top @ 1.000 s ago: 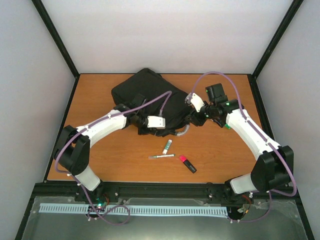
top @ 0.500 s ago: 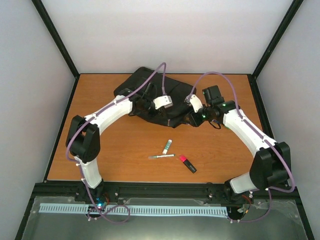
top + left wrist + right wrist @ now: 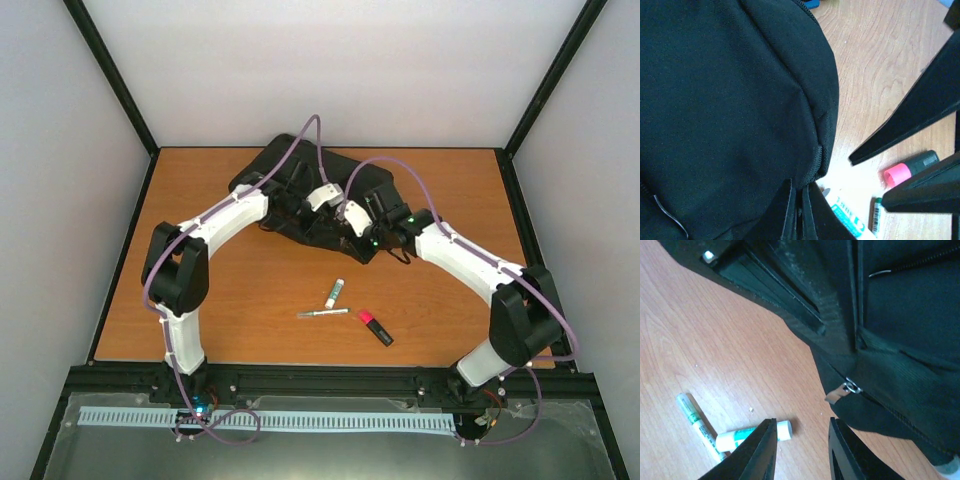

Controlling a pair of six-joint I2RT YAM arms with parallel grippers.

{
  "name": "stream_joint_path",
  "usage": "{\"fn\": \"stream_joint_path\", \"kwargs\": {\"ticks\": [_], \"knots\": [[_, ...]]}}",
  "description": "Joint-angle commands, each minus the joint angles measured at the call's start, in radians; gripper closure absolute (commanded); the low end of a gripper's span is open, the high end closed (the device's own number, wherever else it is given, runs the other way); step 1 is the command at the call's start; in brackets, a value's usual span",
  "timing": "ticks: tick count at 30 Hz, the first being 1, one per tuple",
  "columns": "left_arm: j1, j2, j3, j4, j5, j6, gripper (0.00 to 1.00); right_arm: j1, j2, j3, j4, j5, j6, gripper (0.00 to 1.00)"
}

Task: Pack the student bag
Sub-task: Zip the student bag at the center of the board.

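Observation:
The student bag (image 3: 268,166) is a black fabric backpack lying at the back of the table. It fills the left part of the left wrist view (image 3: 725,100) and the upper right of the right wrist view (image 3: 910,330). My left gripper (image 3: 330,224) is shut on the bag's near edge at the zipper seam (image 3: 801,202). My right gripper (image 3: 362,244) is beside it, open (image 3: 802,447) over bare wood. A silver zipper pull (image 3: 842,390) hangs from the bag just ahead of its fingertips and touches neither one.
On the wood in front of the bag lie a white and green glue stick (image 3: 335,292), a thin pen (image 3: 322,313) and a black highlighter with a pink cap (image 3: 376,327). Black frame posts and white walls enclose the table.
Both arms have swung inward over the bag's near edge. The left gripper stays shut on the bag. The right gripper's jaws have narrowed as it moved left.

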Motion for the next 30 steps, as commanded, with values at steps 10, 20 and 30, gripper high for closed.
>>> {"fn": "stream_joint_path", "kwargs": {"ticks": [10, 20, 30], "knots": [[0.015, 0.011, 0.05, 0.041, 0.112, -0.117, 0.99, 0.051, 0.056, -0.034, 0.135, 0.2, 0.114, 0.61], [0.015, 0.007, 0.046, 0.052, 0.154, -0.146, 0.99, 0.056, 0.1, -0.037, 0.182, 0.214, 0.166, 0.6], [0.015, 0.001, 0.039, 0.038, 0.16, -0.138, 0.99, 0.057, 0.152, -0.05, 0.243, 0.264, 0.153, 0.66]]}}
